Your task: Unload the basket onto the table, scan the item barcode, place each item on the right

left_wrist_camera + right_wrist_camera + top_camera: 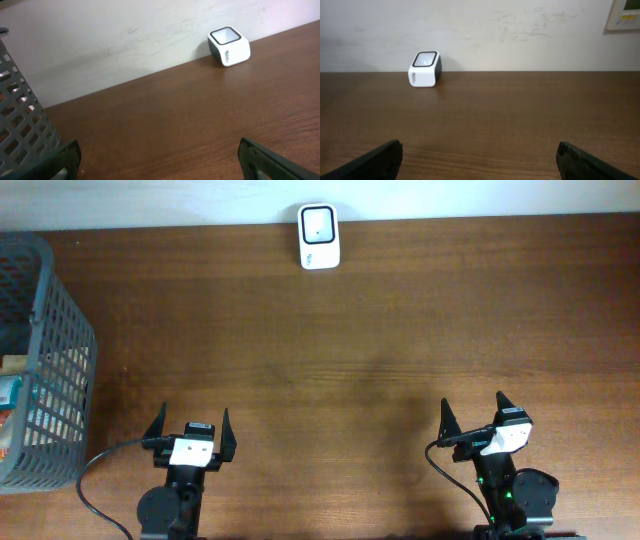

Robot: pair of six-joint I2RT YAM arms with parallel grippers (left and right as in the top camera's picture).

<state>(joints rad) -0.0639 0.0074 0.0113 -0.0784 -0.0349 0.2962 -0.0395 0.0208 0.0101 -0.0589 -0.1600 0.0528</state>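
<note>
A white barcode scanner (319, 236) with a dark window stands at the table's far edge, by the wall. It also shows in the left wrist view (229, 46) and the right wrist view (425, 69). Packaged items (9, 395) lie inside the grey mesh basket (60, 350) at the far left, mostly cut off by the frame; no barcode shows. My left gripper (192, 420) (159, 150) and right gripper (474, 408) (479, 147) hover near the front edge, both open and holding nothing, far from the scanner.
The basket's wall (20, 135) rises close to the left of my left gripper. A black cable (95, 480) loops beside the left arm. A beige wall panel (625, 14) hangs at the upper right. Brown wooden tabletop (380, 350) lies between the arms and the scanner.
</note>
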